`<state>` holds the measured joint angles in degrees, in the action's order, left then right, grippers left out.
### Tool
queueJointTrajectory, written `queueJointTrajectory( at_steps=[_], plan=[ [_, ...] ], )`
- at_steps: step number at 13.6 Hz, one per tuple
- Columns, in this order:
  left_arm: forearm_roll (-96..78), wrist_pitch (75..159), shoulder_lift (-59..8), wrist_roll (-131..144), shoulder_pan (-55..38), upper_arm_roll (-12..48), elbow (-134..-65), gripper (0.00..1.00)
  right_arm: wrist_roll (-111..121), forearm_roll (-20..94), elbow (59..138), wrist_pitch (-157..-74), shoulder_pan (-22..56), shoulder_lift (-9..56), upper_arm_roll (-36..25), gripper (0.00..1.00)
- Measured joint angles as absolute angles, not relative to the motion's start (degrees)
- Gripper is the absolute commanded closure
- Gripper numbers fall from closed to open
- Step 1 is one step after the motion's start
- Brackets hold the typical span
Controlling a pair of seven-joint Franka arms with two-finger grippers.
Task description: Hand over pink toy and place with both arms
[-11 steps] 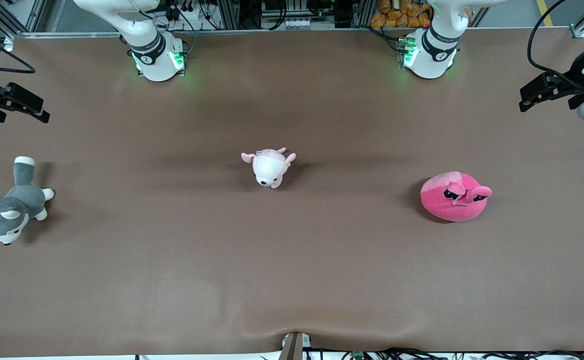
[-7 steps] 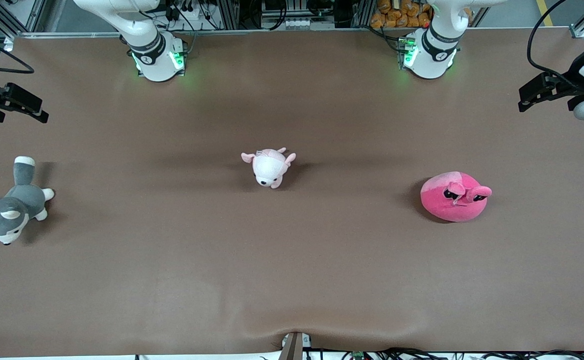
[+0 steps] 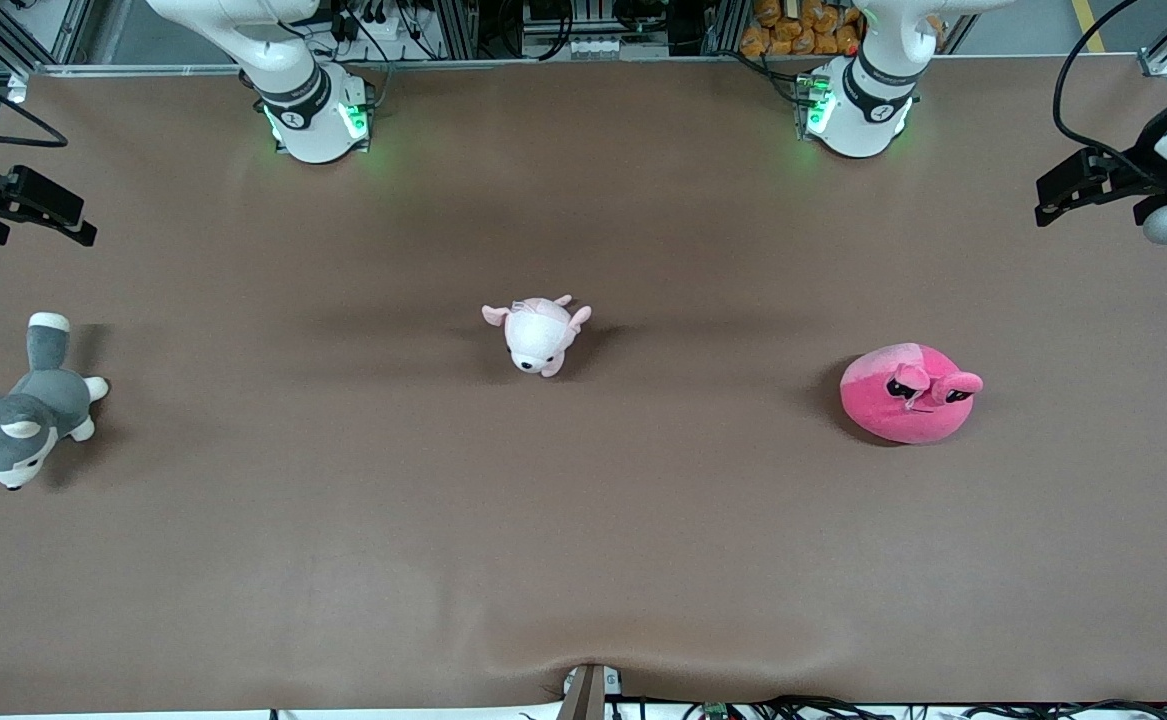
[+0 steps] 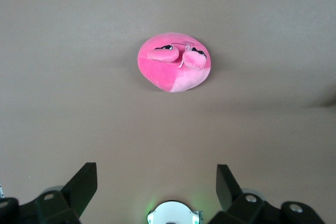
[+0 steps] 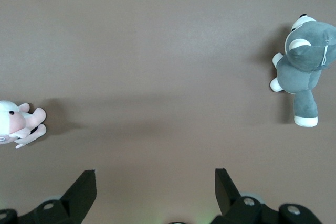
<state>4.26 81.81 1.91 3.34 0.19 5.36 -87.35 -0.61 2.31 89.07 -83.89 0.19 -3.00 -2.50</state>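
Three plush toys lie well apart; the hot-pink round plush blob [image 3: 908, 392] rests untouched toward the left arm's end, both grippers, left [image 4: 156, 187] and right [image 5: 155, 187], spread wide, so its soft bulging body may slip a shallow pinch

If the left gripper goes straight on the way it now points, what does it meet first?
Probably bare table. The left gripper, jaws open, points down at it; the pink toy lies off that line, though depth is unclear.
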Motion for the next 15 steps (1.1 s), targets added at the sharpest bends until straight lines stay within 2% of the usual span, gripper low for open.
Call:
queueJointTrajectory(
  at_steps=[15],
  plan=[
    [4.1, 81.8, 0.8, 6.1, 1.4, 5.4, -87.3, 0.0, -0.6, 2.3, 89.1, -83.9, 0.2, -3.0, -2.5, 0.0]
  ],
)
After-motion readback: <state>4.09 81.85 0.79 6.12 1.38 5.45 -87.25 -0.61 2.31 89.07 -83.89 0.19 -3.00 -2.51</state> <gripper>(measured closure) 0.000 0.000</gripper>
